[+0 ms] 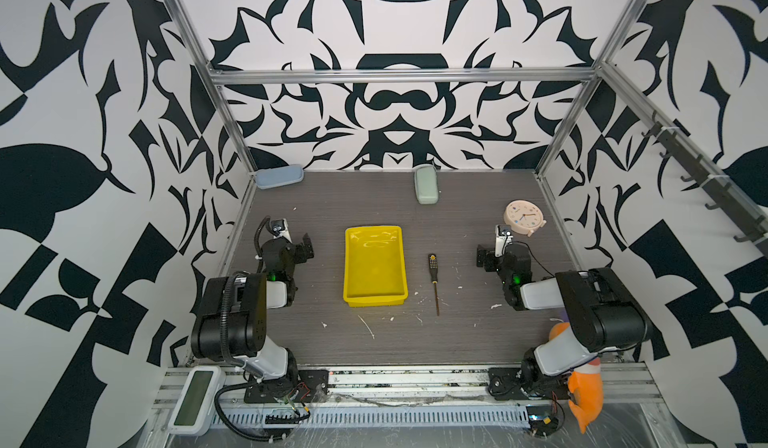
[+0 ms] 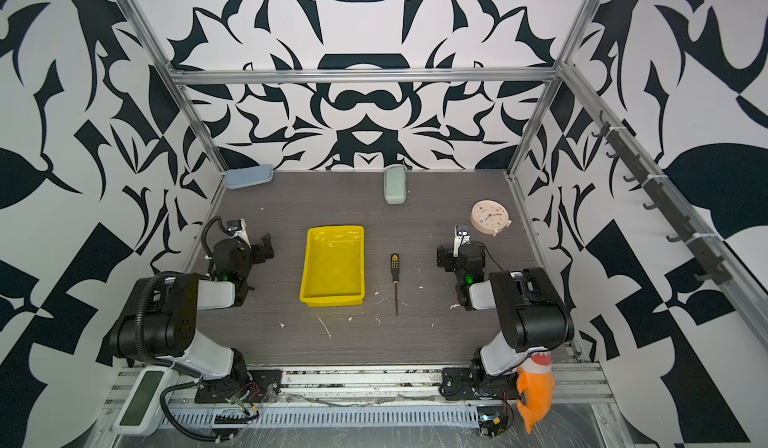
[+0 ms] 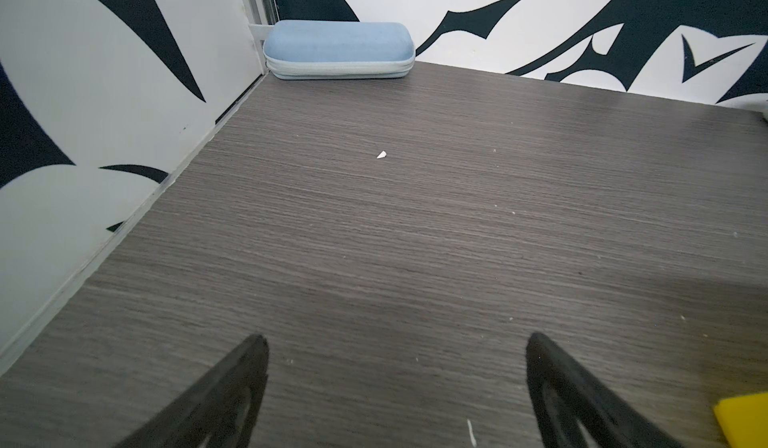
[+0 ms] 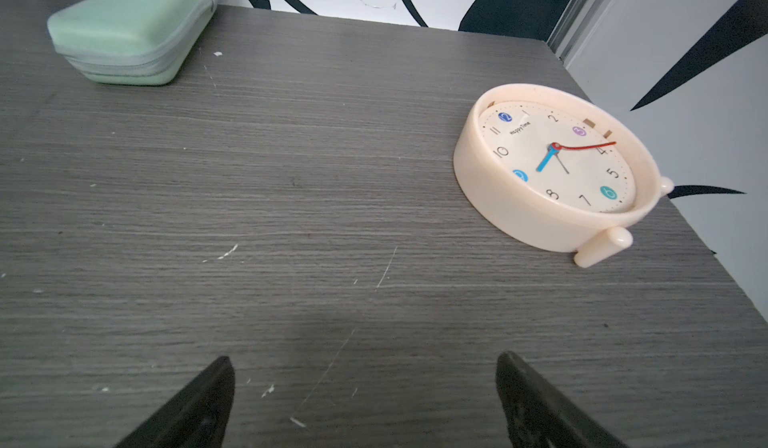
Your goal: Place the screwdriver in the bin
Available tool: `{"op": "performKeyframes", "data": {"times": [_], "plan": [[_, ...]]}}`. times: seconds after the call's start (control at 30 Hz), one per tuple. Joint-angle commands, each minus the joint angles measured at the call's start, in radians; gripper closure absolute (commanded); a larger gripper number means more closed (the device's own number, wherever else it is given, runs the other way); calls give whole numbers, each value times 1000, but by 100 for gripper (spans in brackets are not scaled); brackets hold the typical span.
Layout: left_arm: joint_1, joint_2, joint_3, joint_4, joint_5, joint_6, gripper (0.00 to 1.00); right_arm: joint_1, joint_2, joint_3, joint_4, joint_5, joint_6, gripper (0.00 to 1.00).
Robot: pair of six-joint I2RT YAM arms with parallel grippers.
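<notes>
The screwdriver (image 1: 434,277) (image 2: 394,277) lies flat on the dark table in both top views, black-and-yellow handle toward the back wall, thin shaft toward the front. Just left of it, apart from it, stands the yellow bin (image 1: 375,229) (image 2: 335,229), nothing inside. My left gripper (image 1: 306,247) (image 3: 397,336) hovers left of the bin, open with nothing between its fingers; a bin corner (image 3: 744,421) shows in the left wrist view. Right of the screwdriver, my right gripper (image 1: 482,257) (image 4: 365,356) is open over bare table. Neither wrist view shows the screwdriver.
A pale blue case (image 1: 278,176) (image 3: 338,49) sits in the back left corner. A green case (image 1: 426,184) (image 4: 133,30) lies at the back wall. A cream clock (image 1: 524,217) (image 4: 552,167) lies at the right wall. An orange toy (image 1: 586,392) hangs by the right arm's base.
</notes>
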Motion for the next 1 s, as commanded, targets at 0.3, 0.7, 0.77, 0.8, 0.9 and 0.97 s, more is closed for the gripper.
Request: {"op": "performKeyframes", "data": {"times": [0.3, 0.7, 0.77, 0.8, 0.9, 0.97], "plan": [[-2, -7, -3, -1, 13, -11, 1, 8, -19, -172, 389, 78, 27, 0], [-1, -7, -3, -1, 13, -12, 1, 10, -202, -263, 396, 217, 80, 0], [-1, -7, -3, -1, 14, -11, 1, 8, -349, -224, 173, 168, 69, 0], [-2, -8, -2, -1, 13, -12, 1, 10, -428, -163, -40, 166, 73, 0], [-1, -7, -3, -1, 12, -13, 1, 8, -494, 3, -428, 232, 92, 0], [-2, -8, -2, 0, 13, -11, 1, 10, -472, 19, -431, 231, 52, 0]]}}
